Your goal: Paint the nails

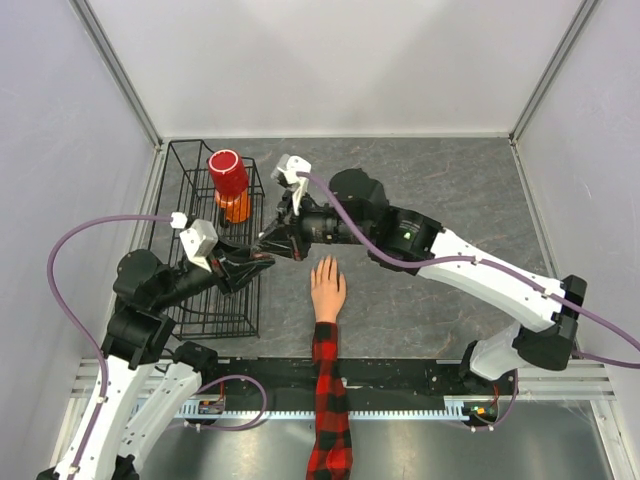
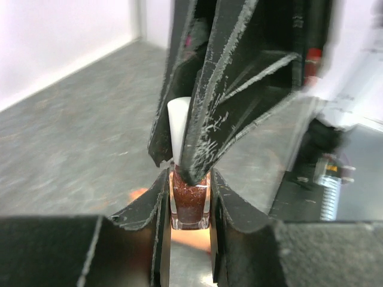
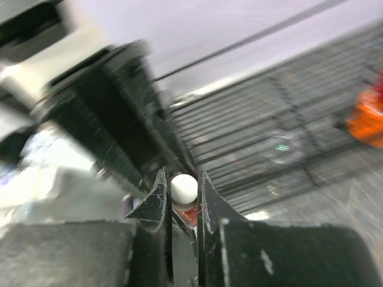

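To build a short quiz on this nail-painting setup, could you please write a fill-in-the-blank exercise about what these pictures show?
1. The left gripper is ____ on the nail polish bottle.
2. The right gripper pinches the bottle's ____ cap.
3. The mannequin hand lies on the table, wearing a red-and-black ____ sleeve.
4. A ____ cup sits in the wire basket.

Missing words: shut; white; plaid; red.
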{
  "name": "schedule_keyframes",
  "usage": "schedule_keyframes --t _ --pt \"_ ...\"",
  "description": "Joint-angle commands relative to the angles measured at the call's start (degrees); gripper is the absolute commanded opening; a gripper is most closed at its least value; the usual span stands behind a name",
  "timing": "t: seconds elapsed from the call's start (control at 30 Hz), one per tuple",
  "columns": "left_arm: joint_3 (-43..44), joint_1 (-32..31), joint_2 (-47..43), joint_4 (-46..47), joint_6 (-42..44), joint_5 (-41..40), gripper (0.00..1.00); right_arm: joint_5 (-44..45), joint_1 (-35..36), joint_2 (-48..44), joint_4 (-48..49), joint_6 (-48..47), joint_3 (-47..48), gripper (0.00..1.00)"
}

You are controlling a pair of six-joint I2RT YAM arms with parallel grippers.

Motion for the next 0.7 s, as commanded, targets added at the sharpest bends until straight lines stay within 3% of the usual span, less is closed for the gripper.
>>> schedule_keyframes --t 0.0,0.03,0.1,0.13,0.27,0.37,0.4,0.47,0.53,0.6,0.67 --pt "0.5 -0.4 0.0 19.4 -9.0 24.3 0.02 -41.3 -3.7 -4.7 20.8 -2.5 -10.7 0.0" --pt "-0.2 -0.4 0.7 24.2 -16.4 27.3 0.02 -47.2 -4.0 -5.6 26.4 3.3 -12.9 0.0" --pt "-1.7 -0.3 1.7 32.9 -22.7 33.2 0.02 -55.9 -4.4 -4.9 37.0 11.7 -16.2 0.0" --pt "-1.7 -0.3 2.4 34.7 -24.6 33.4 0.02 -56.0 -4.8 -4.5 42.8 15.6 -16.5 0.0" --pt "1.5 -0.3 2.9 19.6 -14.0 25.6 0.02 -51.6 -7.5 -5.5 38.5 12.9 -16.9 0.0" --pt "3.5 -0.4 3.3 11.2 -7.9 19.1 0.02 -41.6 -9.1 -6.6 25.4 6.1 -13.9 0.18" --pt "3.9 -0.3 3.4 9.9 -7.1 18.0 0.02 -38.0 -9.2 -6.7 21.8 4.5 -11.9 0.34" --pt "3.8 -0.3 3.2 7.4 -5.0 14.3 0.02 -29.6 -9.2 -6.9 13.7 3.4 -10.6 0.46" --pt "3.4 -0.3 3.0 6.3 -3.4 11.3 0.02 -25.1 -9.2 -6.4 6.8 2.3 -8.1 0.66" --pt "2.8 -0.4 2.8 4.7 -2.2 7.5 0.02 -18.4 -8.9 -6.5 3.5 1.6 -6.7 0.76" --pt "2.6 -0.3 2.5 3.9 -1.1 4.0 0.02 -14.4 -8.8 -7.6 1.6 2.0 -6.5 0.77"
